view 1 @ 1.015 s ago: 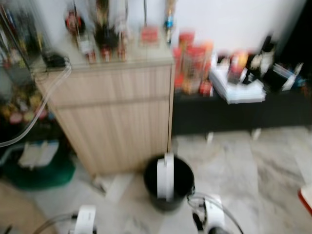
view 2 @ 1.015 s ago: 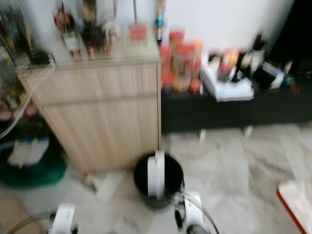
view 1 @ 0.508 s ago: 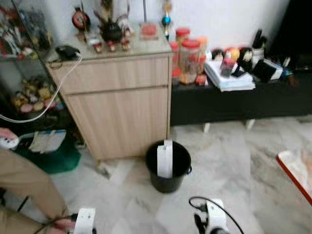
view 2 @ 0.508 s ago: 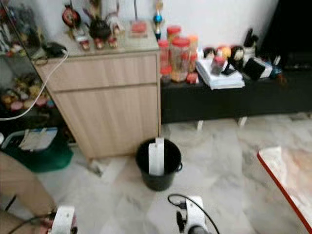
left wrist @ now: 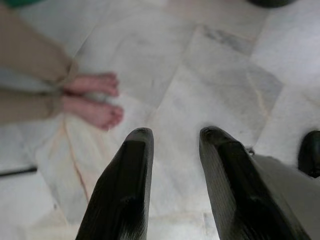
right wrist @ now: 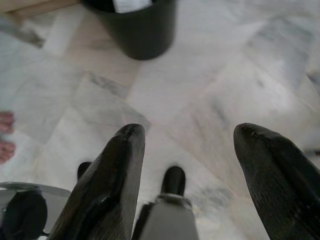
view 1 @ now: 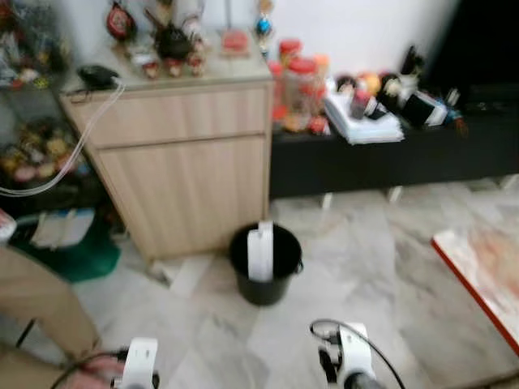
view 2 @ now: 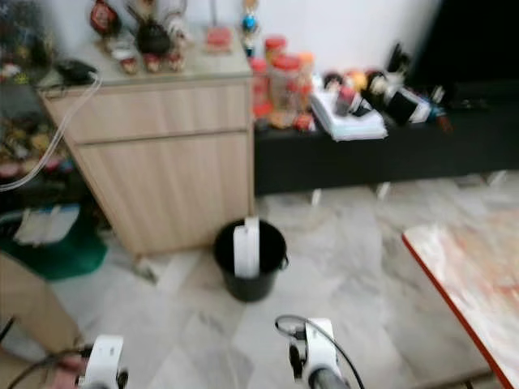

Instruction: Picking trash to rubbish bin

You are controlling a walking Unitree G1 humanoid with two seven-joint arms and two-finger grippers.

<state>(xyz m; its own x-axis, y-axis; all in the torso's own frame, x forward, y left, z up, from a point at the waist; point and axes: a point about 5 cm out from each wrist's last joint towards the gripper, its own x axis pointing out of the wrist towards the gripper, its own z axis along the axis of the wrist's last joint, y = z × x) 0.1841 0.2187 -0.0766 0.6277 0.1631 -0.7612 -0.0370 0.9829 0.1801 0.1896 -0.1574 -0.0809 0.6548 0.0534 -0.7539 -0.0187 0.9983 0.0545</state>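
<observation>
Black bin (view 1: 264,263) stands upright, white strip (view 1: 260,251) vertical.

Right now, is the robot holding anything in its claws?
Nothing: the left gripper and right gripper are open over bare grey marble floor.

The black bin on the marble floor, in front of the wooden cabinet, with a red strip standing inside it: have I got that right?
Nearly. The strip standing inside the black bin is white, not red, as the left eye view shows. The rest stands: the bin sits on the marble floor in front of the wooden cabinet.
</observation>
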